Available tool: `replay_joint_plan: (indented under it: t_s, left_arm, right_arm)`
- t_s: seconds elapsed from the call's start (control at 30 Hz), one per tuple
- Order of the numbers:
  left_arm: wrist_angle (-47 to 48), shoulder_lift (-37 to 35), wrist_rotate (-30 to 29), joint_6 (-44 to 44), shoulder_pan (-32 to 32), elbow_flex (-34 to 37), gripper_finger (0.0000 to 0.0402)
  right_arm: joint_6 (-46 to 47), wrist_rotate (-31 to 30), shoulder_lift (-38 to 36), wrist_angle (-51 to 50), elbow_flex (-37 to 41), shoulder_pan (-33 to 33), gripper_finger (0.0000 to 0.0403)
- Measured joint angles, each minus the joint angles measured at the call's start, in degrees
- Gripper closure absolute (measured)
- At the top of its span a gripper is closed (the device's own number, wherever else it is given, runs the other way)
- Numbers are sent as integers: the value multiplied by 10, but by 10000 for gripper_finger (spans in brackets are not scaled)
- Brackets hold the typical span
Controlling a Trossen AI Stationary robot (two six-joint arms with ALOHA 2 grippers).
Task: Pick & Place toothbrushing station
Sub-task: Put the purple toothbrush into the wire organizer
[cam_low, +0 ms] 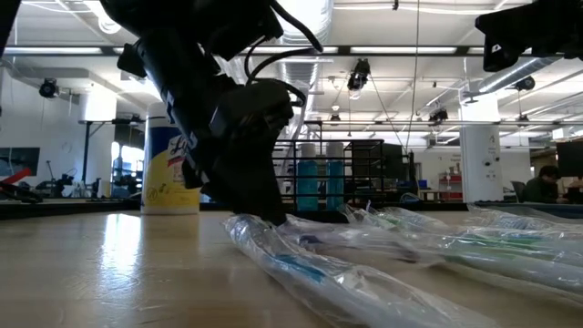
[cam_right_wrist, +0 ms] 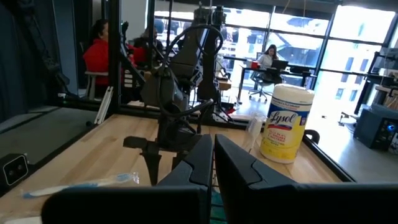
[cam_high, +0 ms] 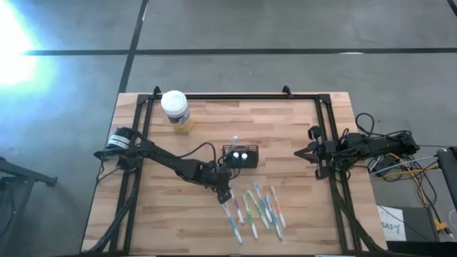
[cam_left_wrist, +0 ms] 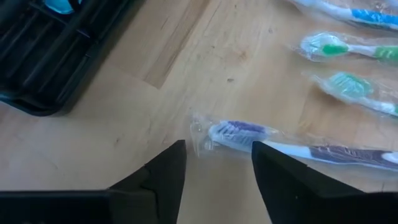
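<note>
I see the toothbrushing station [cam_high: 240, 156] sitting flat near the middle of the wooden table [cam_high: 300, 214], long axis running left-right in the high view, two white round spots showing on its top. In the low view its slotted black side [cam_low: 332, 178] shows blue items behind the bars. The left gripper [cam_high: 225, 193] is low over the table just in front of the station, fingers [cam_left_wrist: 168, 174] apart, straddling the head end of a wrapped purple toothbrush [cam_left_wrist: 298, 146]. More wrapped toothbrushes [cam_high: 263, 208] lie fanned beside it. The right gripper [cam_high: 303, 153] waits at the table's right edge, fingers together. A yellow wipes canister [cam_high: 176, 111] stands at the far left. Floor is grey concrete; beyond the table there are ceiling strip lights, windows and seated people [cam_right_wrist: 99, 53].
</note>
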State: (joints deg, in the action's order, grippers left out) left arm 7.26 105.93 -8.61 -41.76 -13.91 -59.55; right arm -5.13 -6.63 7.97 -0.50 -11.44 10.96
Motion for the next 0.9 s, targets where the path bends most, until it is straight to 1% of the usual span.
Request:
replay_joint_plan:
  t_s: [0.07, 0.13, 0.27, 0.3, 0.43, 0.53, 0.7, 0.83, 0.9]
  left_arm:
    - [2, -1, -2, 13, 0, 0, 236]
    - [-2, -2, -7, 29, 0, 0, 268]
    - [-5, -2, -17, 70, 0, -7, 368]
    - [-5, -3, -25, 74, 0, -10, 384]
    - [-3, -6, -35, 90, 0, -20, 395]
    - [-5, -13, -36, 85, 0, -25, 397]
    - [-4, -13, 8, 9, 0, -35, 394]
    - [-2, -13, 59, -22, 0, -40, 394]
    - [-3, -13, 82, -36, 0, -47, 387]
  right_arm:
    - [0, 0, 0, 0, 0, 0, 390]
    - [-1, 0, 0, 0, 0, 0, 390]
    - [-4, 0, 0, 0, 0, 0, 390]
    - [-4, 0, 0, 0, 0, 0, 390]
    - [-4, 0, 0, 0, 0, 0, 390]
    - [-4, 0, 0, 0, 0, 0, 390]
    - [-4, 0, 0, 0, 0, 0, 390]
    - [-3, 0, 0, 0, 0, 0, 390]
    - [0, 0, 0, 0, 0, 0, 390]
